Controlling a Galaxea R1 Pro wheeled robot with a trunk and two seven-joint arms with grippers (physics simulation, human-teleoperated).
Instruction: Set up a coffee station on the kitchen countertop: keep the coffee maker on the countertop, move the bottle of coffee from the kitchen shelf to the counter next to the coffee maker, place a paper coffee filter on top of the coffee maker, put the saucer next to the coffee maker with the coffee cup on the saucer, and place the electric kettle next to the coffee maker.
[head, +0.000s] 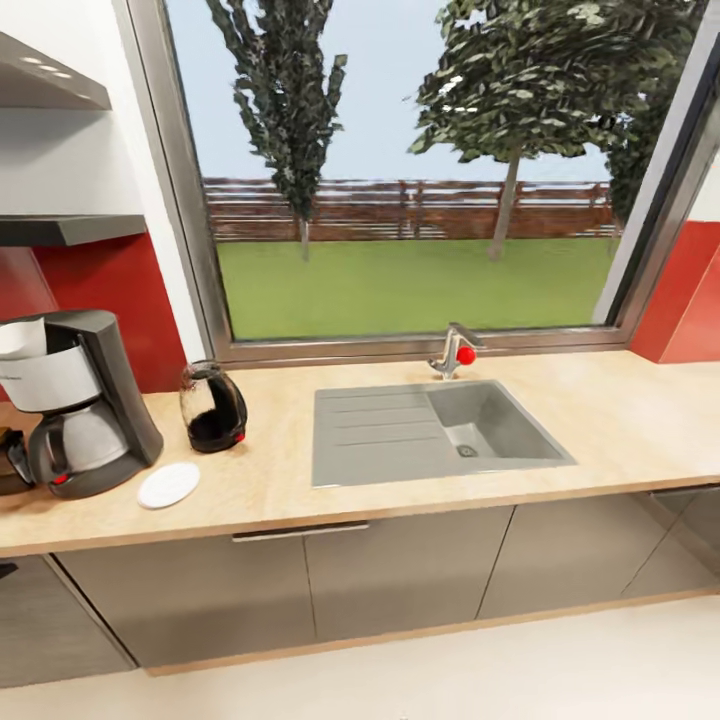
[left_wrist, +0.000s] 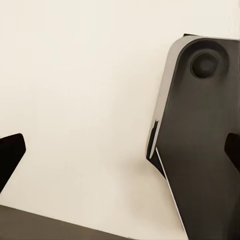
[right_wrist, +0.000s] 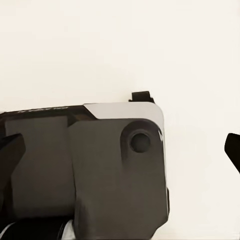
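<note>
Head view: coffee maker (head: 75, 405), kettle (head: 212, 407), saucer (head: 168, 485) grouped at countertop's (head: 620, 420) left end; both claws' states indeterminable.

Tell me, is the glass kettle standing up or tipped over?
Standing up. The electric kettle sits on its black base on the kitchen countertop, beside the coffee maker.

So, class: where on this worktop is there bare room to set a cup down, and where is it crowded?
Bare worktop runs from the sink to the right end, and a smaller patch lies between the kettle and the sink. The left end is crowded: coffee maker, kettle and saucer sit close together.
</note>
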